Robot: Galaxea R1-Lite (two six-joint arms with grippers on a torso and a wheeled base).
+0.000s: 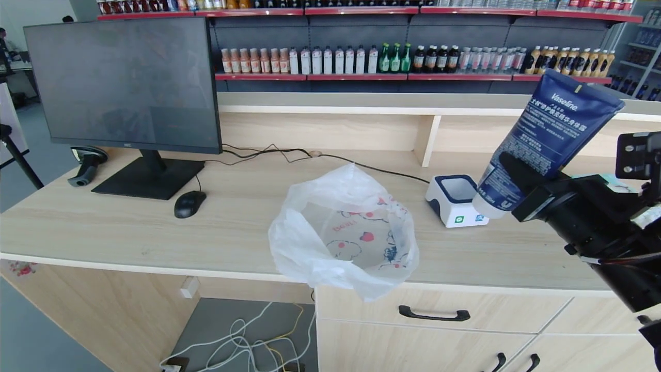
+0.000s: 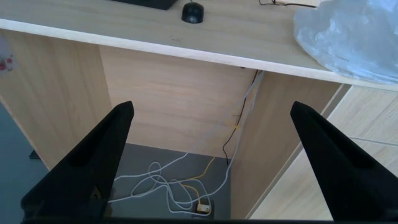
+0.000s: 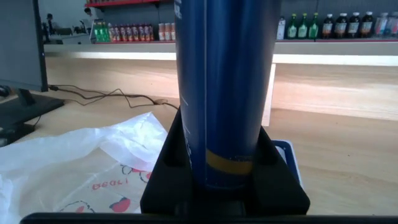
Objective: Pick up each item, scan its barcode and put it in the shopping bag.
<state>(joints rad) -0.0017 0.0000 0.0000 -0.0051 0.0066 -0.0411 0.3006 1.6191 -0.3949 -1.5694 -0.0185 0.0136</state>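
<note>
The right gripper [image 1: 505, 174] is clamped on one blue tube [image 1: 547, 139], fingers pressed against either side of its lower half. The tube tilts, white cap end down and crimped end up and to the right. In the head view that cap sits right at the right edge of the single white scanner [image 1: 454, 199] on the counter [image 1: 155, 232]. One shopping bag [image 1: 343, 232] stands open at the counter's front edge, left of the scanner and apart from the tube. The left gripper [image 2: 211, 109] hangs low in front of the counter, fingers spread wide, nothing between them. Further left are one monitor [image 1: 124, 82] and one mouse [image 1: 189, 203].
</note>
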